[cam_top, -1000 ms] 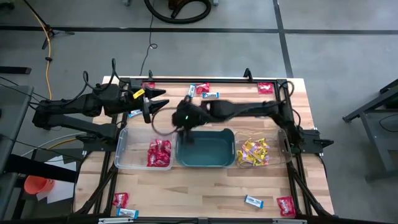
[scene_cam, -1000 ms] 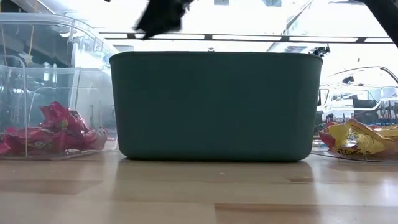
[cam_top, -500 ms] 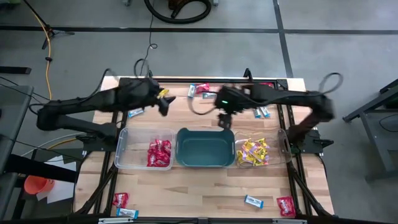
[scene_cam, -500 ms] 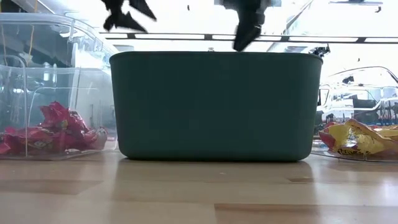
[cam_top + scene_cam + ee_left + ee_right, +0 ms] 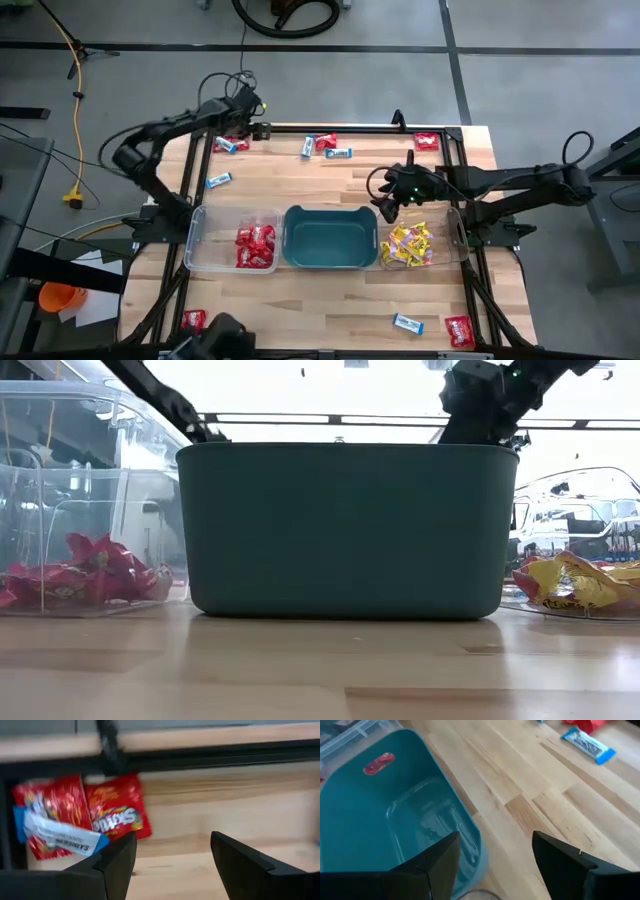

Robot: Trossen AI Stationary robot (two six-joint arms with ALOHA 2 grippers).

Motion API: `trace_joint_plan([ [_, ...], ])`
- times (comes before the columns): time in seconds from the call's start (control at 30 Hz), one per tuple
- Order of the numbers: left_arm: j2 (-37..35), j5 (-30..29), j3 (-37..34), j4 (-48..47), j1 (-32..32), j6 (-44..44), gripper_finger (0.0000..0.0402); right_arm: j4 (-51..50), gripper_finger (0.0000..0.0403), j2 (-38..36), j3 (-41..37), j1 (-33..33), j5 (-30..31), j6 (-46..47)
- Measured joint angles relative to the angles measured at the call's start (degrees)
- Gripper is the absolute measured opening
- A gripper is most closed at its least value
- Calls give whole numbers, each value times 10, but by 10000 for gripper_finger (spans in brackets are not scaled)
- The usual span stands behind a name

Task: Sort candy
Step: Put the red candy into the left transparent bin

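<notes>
Loose candy lies about the table. Two red packets (image 5: pixel 116 812) and a blue-and-white one (image 5: pixel 60 837) lie flat at the far left corner (image 5: pixel 232 145). My left gripper (image 5: pixel 172 840) hangs open just beside them (image 5: pixel 257 130), with only bare wood between its fingers. My right gripper (image 5: pixel 495 840) is open too. It hovers above the teal tub's (image 5: pixel 330 237) far right corner (image 5: pixel 385 208), holding nothing. Red candy (image 5: pixel 256 246) fills the clear left bin, and yellow candy (image 5: pixel 408 243) fills the clear right bin.
More packets lie by the far edge: blue-and-white (image 5: pixel 338 153), red (image 5: pixel 326 143), red (image 5: pixel 428 141), and a blue one (image 5: pixel 218 181) at the left. Near the front edge lie red (image 5: pixel 460 330), blue (image 5: pixel 407 323) and red (image 5: pixel 193 320) packets. A black frame rail (image 5: pixel 200 757) runs along the far edge.
My left gripper has swung toward the table's far left corner and dropped, tipping to point down at the packets there. My right gripper has drawn back from over the teal tub toward the table's right, ending by the tub's far right corner. Both stayed open.
</notes>
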Motion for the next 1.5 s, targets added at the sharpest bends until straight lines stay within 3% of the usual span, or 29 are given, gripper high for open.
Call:
trace_joint_plan([
  [0.1,37,-8,0,2,7,-46,241,23,243,0,-18,0,-2,-4],
  [0.27,76,-83,1,24,4,-95,241,41,243,0,-27,-4,-3,-15],
  [0.57,146,-93,10,24,13,-81,234,58,243,0,-27,-22,-2,1],
  [0.7,147,-94,13,27,3,-53,176,59,243,0,-27,-21,-2,11],
  [0.83,127,-68,12,2,-8,-24,54,67,243,0,-27,-21,8,7],
  [0.9,109,-47,10,-5,-17,-9,16,72,243,1,-27,-21,16,6],
  [1.2,-73,21,10,-3,-110,75,3,96,243,1,-27,-15,19,16],
  [1.33,-190,90,0,-1,-215,121,1,120,243,1,-27,-12,19,34],
  [1.5,-334,176,-30,-28,-415,115,1,145,243,1,-27,-12,20,81],
])
